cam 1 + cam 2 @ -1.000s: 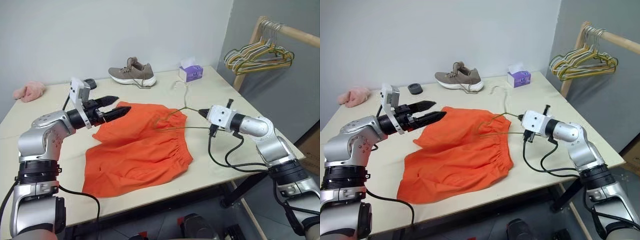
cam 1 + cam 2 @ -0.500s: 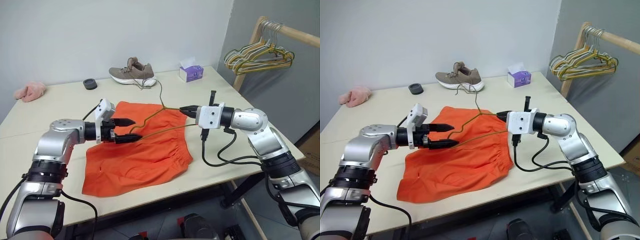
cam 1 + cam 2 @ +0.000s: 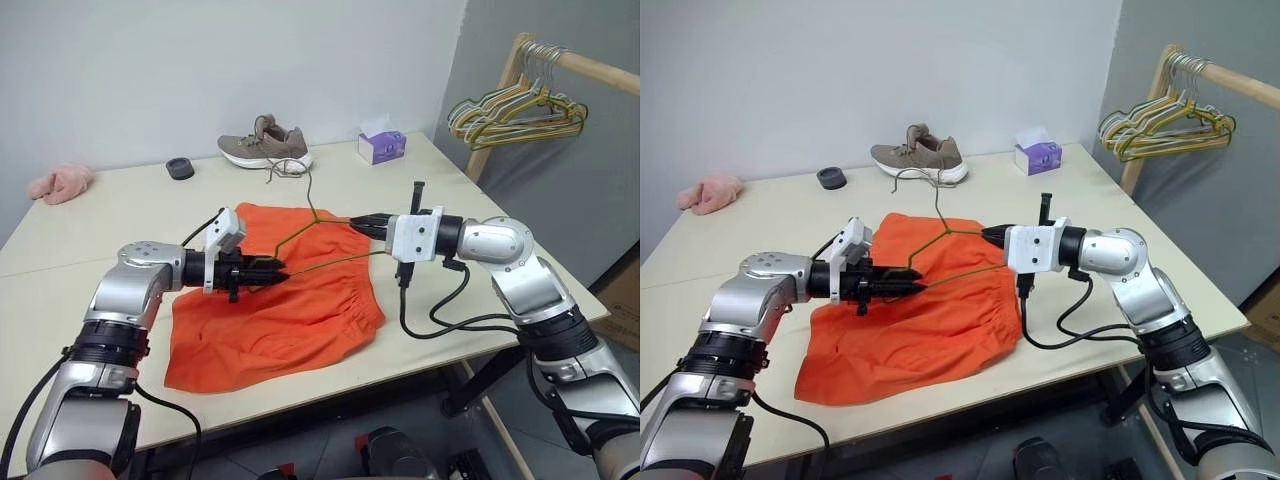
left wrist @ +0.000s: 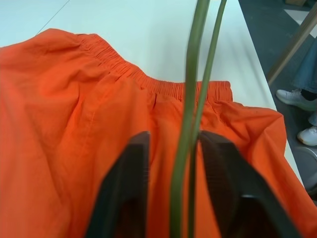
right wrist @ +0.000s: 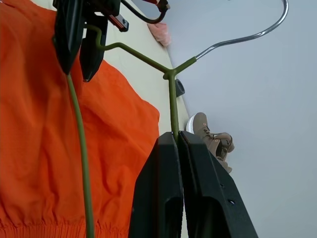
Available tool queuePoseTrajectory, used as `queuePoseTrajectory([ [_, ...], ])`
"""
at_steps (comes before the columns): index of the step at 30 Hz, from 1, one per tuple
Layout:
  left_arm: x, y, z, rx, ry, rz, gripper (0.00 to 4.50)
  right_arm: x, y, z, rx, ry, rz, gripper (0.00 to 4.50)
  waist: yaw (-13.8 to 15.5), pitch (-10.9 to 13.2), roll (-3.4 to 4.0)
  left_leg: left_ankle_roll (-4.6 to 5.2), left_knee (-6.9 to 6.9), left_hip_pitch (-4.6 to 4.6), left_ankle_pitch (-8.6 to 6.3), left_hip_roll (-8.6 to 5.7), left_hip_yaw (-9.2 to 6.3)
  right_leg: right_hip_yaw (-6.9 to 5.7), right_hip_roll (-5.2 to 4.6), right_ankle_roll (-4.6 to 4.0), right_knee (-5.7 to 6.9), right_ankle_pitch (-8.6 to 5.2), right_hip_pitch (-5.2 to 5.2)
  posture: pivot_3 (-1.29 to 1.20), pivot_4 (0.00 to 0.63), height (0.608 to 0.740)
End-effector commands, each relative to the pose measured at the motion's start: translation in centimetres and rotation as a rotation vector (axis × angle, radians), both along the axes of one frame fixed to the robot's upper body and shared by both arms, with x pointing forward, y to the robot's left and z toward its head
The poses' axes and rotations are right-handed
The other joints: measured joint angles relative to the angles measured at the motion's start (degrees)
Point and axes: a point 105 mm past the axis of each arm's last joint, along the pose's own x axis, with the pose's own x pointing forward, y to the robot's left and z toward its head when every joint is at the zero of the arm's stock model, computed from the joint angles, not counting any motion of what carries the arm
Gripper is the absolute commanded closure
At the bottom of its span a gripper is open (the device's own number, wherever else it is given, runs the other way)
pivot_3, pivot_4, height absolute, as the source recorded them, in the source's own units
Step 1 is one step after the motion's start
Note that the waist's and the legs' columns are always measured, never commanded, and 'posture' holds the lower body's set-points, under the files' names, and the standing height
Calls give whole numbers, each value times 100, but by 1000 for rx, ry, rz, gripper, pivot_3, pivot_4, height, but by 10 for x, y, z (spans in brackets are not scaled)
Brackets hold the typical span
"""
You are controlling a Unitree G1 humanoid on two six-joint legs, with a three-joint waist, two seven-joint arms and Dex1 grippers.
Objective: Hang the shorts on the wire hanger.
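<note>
While held off the table between both arms, wire hanger (image 3: 320, 240) spans above shorts (image 3: 275, 310), which lie flat on table (image 3: 120, 205). Right gripper (image 3: 362, 222) pinched tight on one shoulder; left gripper (image 3: 272, 270) narrowed around the far corner (both wires between its fingers (image 4: 130, 188), firm contact not certain). Probably the re-grip step before threading. Next: free one end, feed it into a leg or the waistband.

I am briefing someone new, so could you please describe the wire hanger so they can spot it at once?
Over the orange shorts in the middle of the table, the wire hanger is held between the left gripper and right gripper. It is a lone olive-gold wire triangle, unlike the coloured hanger bunch on the rail.
</note>
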Motion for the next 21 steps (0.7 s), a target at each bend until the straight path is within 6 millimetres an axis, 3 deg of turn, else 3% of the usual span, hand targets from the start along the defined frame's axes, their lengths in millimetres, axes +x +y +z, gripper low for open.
queuePoseTrajectory([
  [1, 4, -2, 12, 1, -50, -9, 4407, -6, 2, 14, 44, -31, 15, 4500, -5, 0, 0, 0, 0, 0, 0, 0, 0, 0, 0, 0, 0, 0, 0, -316, 0, 740],
  [8, 6, 2, 11, 21, -50, 16, 4480, -5, -5, -1, 31, 101, -21, 4500, -5, -1, 0, 0, 2, 0, 0, 0, -3, -1, 0, 0, 1, 0, 1, -320, 0, 740],
  [9, 7, 3, 10, 29, -51, 21, 4500, -5, -8, 1, 41, 111, -35, 3979, -4, -1, 0, 0, 2, 0, 0, 1, -3, -1, 0, 0, 1, 0, 1, -320, 0, 740],
  [11, 6, 5, 7, 49, -55, 26, 4500, -6, -14, 5, 65, 130, -60, 3464, -5, -1, 0, 0, 2, 0, 0, 1, -4, -1, -1, 0, 1, 0, 1, -323, 0, 740],
  [16, 4, 5, 6, 90, -95, 15, 4500, -12, -30, 11, 135, 278, -104, 1691, -1, -1, -1, 0, 3, -1, 0, 2, -7, -3, -2, 0, 1, 0, 1, -327, 0, 740],
  [20, -2, 2, 12, 123, -148, -29, 4500, -15, -44, -5, 48, 423, -178, 299, -4, -1, 0, 1, 3, -2, 0, 3, -9, -4, -2, 0, 1, 0, 1, -336, 0, 740],
  [21, -4, 1, 14, 133, -164, -44, 4500, -16, -47, -11, 24, 468, -206, 299, -7, -1, 0, 1, 3, -2, 0, 3, -8, -3, -3, 0, 1, 0, 1, -336, 0, 740],
])
